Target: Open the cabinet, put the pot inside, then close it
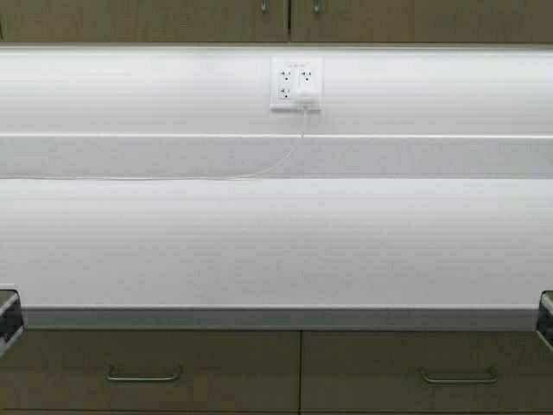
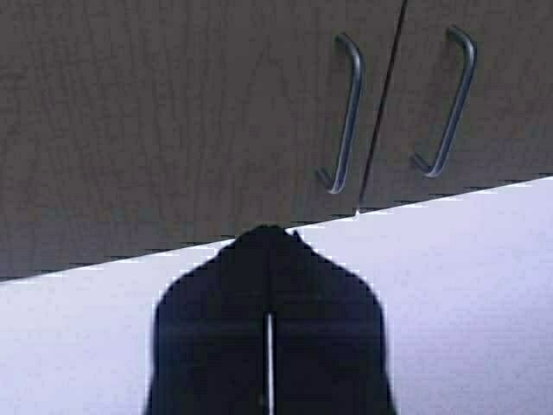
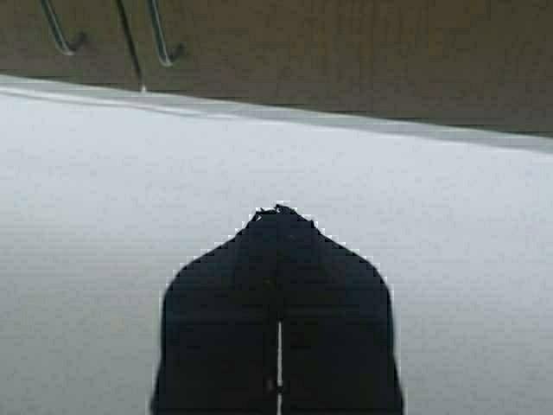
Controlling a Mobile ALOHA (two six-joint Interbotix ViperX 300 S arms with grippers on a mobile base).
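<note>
The pot is out of view in all three views. The brown wooden cabinet runs above the white wall, its doors closed. In the left wrist view the cabinet shows two curved metal handles either side of the door seam. My left gripper is shut and holds nothing, pointing up toward the cabinet's lower edge. My right gripper is also shut and holds nothing, aimed at the white wall below the cabinet. Only the edges of both arms show in the high view, low at the sides.
A white countertop spans the view. A wall outlet has a plug, and a thin white cable trails left along the backsplash. Below the counter edge are brown drawer fronts with bar handles.
</note>
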